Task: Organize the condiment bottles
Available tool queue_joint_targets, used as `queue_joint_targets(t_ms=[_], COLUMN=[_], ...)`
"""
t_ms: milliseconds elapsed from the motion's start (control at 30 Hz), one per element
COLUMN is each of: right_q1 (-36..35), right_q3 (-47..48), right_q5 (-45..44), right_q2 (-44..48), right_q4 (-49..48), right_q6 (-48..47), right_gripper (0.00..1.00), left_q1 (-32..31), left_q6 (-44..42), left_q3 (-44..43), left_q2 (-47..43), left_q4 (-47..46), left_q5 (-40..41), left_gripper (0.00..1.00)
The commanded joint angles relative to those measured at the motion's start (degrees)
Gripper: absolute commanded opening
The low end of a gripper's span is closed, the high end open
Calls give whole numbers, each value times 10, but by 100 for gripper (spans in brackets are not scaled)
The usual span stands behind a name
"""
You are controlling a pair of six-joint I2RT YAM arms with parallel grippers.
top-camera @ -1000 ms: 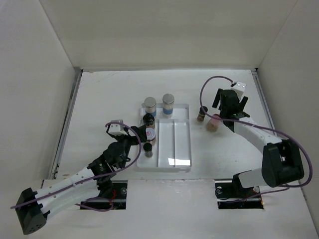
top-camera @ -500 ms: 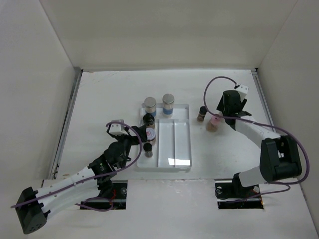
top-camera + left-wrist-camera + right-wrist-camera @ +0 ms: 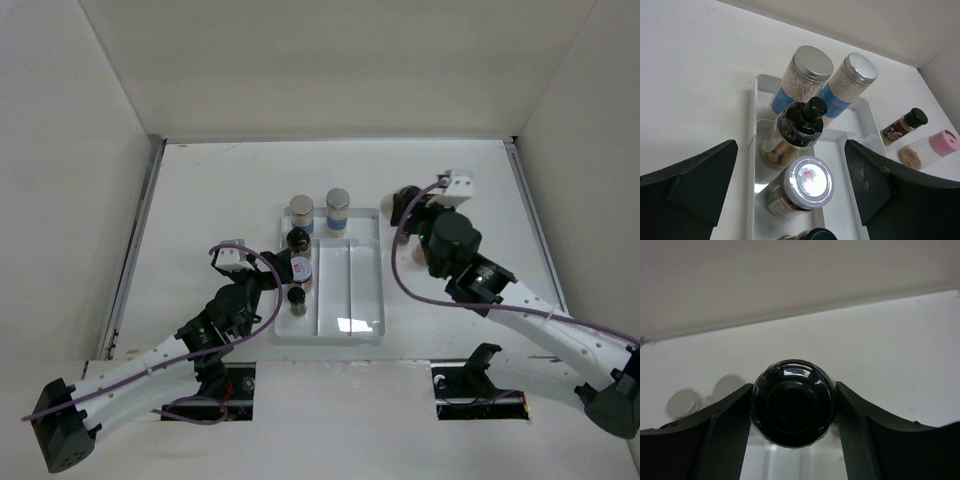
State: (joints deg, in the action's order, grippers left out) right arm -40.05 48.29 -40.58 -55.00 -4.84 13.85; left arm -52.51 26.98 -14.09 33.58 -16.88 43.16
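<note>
Where I am bolted, nearest of all: both bases sit at the near edge of the table [image 3: 220, 190], on the near side of the tray [image 3: 366, 290].
Left arm [image 3: 150, 360]: it climbs from the near left and slants toward the tray's near left corner. The wrist is bent so the claw points over the tray's left compartment.
Right arm [image 3: 540, 320]: it starts at the near right. Its long white link slants far and left, and the wrist turns in just right of the tray's far right corner.
Left claw [image 3: 790, 167]: spread wide with nothing in it, one finger on either side of the left compartment, clear of the jars below.
Black-capped jar [image 3: 810, 234]: nearest in the tray's left compartment; its cap and part of its body show.
Silver-lidded jar [image 3: 807, 182]: upright, next along that compartment, with a red mark on the lid.
Black-nozzled jar [image 3: 800, 127]: upright, farther along the same compartment, with pale lumps inside.
Pink-capped jar [image 3: 930, 150]: out to the tray's right and apart from it, with beige fill.
First grey-capped jar [image 3: 812, 62]: blue-labelled, at the tray's far left end. I cannot tell whether it stands inside the far rim or behind it.
Second grey-capped jar [image 3: 860, 67]: just beside the first, toward the tray's middle.
Right claw [image 3: 792, 405]: closed in, both fingers pressed against a cap.
Large black-capped jar [image 3: 792, 402]: pinched between those fingers, right of the tray's far right corner. It is lifted off the table.
</note>
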Motion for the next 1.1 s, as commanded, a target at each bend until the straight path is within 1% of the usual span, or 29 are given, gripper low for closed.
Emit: queue_joint_targets(t_ms=[0,133,267,500,633,800,900,933,1000,1033,1067], right_q1=[-96,-177,-206,-206,-197,-182,-174,-172,-174,-174,-174], right_q3=[9,-6,8,28,33,48,49,47,43,39,33], right_q5=[-16,1,16,27,27,22,12,9,8,5,1], right_q2=[-37,-105,-187,-290,-334,-383,-399,-399,-384,-369,-349], right_q4=[-37,-70,-102,-147,-184,-204,-210,-213,-209,-206,-199], right_q6=[-23,7,15,15,11,14,15,16,15,10,7], right_gripper=[49,49,49,50,52,54,59,65,82,88,92], left_q1=[5,11,16,18,11,15,12,16,17,13,11], left_q6=[-4,-4,-4,-4,-4,-4,-4,-4,-3,-3,-3], left_q3=[1,6,6,8,7,6,10,10,8,8,9], left_q2=[-18,-27,-26,-26,-24,-17,-24,-23,-21,-23,-25], left_q4=[-16,-10,-10,-10,-13,-10,-16,-14,-10,-10,-14], left_q5=[14,19,19,14,14,11,11,11,10,10,11], left_gripper=[89,89,89,89,89,89,89,89,89,89,89])
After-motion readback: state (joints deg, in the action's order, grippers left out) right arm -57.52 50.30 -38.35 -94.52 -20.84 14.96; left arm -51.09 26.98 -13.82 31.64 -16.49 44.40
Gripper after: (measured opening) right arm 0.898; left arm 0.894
